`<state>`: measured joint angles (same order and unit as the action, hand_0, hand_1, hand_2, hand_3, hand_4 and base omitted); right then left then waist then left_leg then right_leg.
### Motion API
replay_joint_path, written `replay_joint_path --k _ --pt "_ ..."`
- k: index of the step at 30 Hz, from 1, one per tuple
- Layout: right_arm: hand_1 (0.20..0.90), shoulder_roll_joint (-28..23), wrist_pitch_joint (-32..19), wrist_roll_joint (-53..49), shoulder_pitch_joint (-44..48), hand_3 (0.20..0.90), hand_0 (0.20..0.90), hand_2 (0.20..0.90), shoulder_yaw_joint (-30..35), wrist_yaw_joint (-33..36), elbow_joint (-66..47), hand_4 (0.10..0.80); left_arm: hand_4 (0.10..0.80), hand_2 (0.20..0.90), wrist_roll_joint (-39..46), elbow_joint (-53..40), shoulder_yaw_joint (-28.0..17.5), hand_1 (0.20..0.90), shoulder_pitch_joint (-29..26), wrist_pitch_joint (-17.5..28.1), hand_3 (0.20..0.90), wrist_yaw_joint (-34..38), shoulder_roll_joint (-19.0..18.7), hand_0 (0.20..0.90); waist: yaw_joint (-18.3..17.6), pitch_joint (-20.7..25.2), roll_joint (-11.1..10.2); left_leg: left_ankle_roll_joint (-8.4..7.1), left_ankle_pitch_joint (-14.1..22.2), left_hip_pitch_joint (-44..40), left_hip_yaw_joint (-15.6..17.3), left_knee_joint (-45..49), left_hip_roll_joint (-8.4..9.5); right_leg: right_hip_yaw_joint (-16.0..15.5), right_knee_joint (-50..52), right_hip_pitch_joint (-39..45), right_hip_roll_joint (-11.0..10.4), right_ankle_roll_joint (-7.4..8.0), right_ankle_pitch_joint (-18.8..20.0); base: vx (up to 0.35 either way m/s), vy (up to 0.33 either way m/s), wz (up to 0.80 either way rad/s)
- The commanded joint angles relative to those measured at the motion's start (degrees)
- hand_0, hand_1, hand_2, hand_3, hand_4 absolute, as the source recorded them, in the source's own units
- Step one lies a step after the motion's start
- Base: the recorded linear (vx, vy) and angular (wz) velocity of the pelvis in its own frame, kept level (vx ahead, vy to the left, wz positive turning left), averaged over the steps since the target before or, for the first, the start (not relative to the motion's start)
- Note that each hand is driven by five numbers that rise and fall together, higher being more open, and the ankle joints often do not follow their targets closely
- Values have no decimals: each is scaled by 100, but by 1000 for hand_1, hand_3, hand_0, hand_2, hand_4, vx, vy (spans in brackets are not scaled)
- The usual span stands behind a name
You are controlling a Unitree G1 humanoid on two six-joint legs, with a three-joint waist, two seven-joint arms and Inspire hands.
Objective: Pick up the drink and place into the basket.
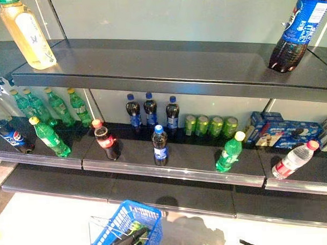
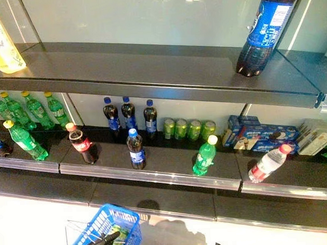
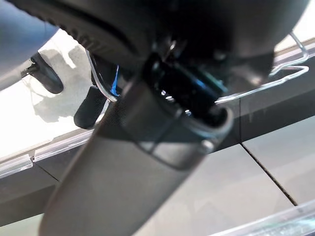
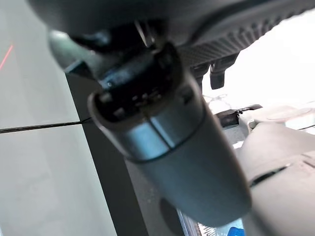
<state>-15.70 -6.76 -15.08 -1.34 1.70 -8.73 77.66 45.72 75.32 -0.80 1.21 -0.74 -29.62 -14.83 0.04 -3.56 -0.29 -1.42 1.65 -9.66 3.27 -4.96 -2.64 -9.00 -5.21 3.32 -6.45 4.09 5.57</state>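
Observation:
Drinks stand on the middle shelf [image 1: 176, 165]. The front row has a green bottle with a yellow cap [image 1: 229, 152], a dark bottle with a blue cap [image 1: 160, 145], a cola bottle with a red cap [image 1: 106, 139] and a clear water bottle [image 1: 295, 160]. My left hand [image 1: 124, 242] is shut on the thin wire handles [image 3: 275, 78] of the blue basket [image 1: 135, 215], which hangs low in front of the shelves. Something green [image 1: 136, 226] lies in the basket. My right hand [image 4: 167, 123] holds nothing, its fingers relaxed, away from the shelf.
Green cans [image 1: 209, 125] and dark bottles [image 1: 150, 109] stand at the back, green bottles [image 1: 44, 105] at the left, blue boxes [image 1: 282, 130] at the right. The top shelf [image 1: 167, 68] carries a yellow drink [image 1: 27, 31] and a large cola bottle [image 1: 300, 26]. A low shelf [image 1: 182, 200] juts out below.

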Motion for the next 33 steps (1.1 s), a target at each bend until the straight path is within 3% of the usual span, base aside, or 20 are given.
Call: replay_joint_path --k 1,7,15,17,22,26,33 --pt "900 -131 -104 77 276 900 900 900 26 -67 307 800 100 300 103 -130 -126 300 -434 289 200 -531 -5 300 81 -110 88 -106 -242 412 327 -4 -92 -242 221 198 -250 178 -236 -63 24 -2" --pt "900 -153 -106 -1 345 900 900 900 2 26 305 800 100 300 153 -133 -29 300 -521 307 200 -460 77 300 84 -293 131 -135 -328 743 274 -4 -114 -226 80 -100 -266 203 -71 -49 -3 1" --pt "900 -326 -92 -346 970 900 900 900 -174 36 144 800 100 300 641 -257 255 300 -1139 484 200 -413 101 300 33 -1008 208 -109 -600 1479 221 24 -112 -95 469 -1031 -231 127 -42 -184 -2 -1" --pt "900 -334 -247 -586 1183 900 900 900 -320 15 15 800 100 300 920 -390 384 300 -1388 607 200 -338 79 300 13 -1451 186 -99 -608 2116 64 730 -80 13 1252 -1658 -204 13 -212 -280 -15 -10" --pt "900 -374 -656 -1093 1290 900 900 900 -409 -58 -332 800 100 300 1059 -590 477 300 -1508 569 200 -224 -22 300 20 -1710 100 -69 -249 2973 -143 1937 41 44 2269 -2391 -261 -101 -598 -122 -19 -5" --pt "900 -314 -1224 -1385 1359 900 900 900 -523 -211 -923 800 100 300 1152 -812 560 300 -1425 556 200 -134 -50 300 91 -1798 29 7 38 3431 -271 2625 85 90 2936 -2807 -281 -178 -863 -61 -18 0" --pt "900 -122 -1542 -1237 1295 900 900 900 -1060 70 -3170 800 100 300 1338 -1203 758 300 -1240 556 200 2 -82 300 147 -1819 -49 56 31 3605 -365 2697 121 158 3123 -3033 -222 -155 -898 -55 -21 7"
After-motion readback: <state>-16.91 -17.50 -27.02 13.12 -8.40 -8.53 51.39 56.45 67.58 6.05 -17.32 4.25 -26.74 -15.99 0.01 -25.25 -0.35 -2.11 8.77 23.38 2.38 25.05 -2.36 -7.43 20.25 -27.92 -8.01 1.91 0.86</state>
